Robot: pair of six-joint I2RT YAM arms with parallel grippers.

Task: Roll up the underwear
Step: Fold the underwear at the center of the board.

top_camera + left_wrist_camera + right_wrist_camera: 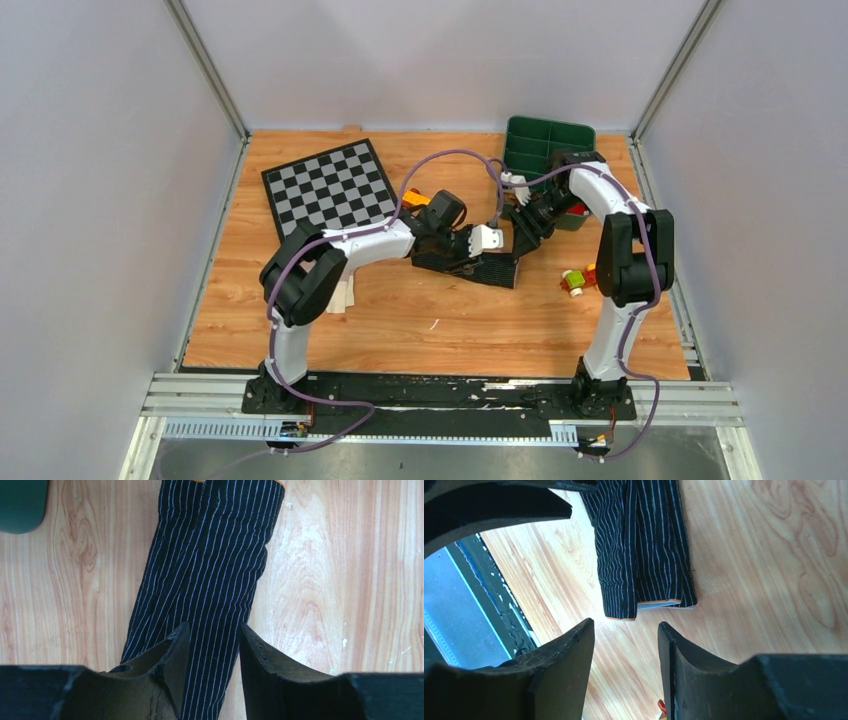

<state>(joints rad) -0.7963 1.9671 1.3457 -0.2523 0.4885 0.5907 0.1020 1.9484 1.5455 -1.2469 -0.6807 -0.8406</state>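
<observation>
The left gripper [212,647], jaws apart, is set over the middle of the black underwear [210,565], laid folded near the bench [420,330] centre. The right gripper [626,640], parted and empty, is stationed just off the waistband end. Rolling is judged pending: an end must be pinched and turned.

bare table [350,580] flanks underwear [210,570] both sides
</observation>
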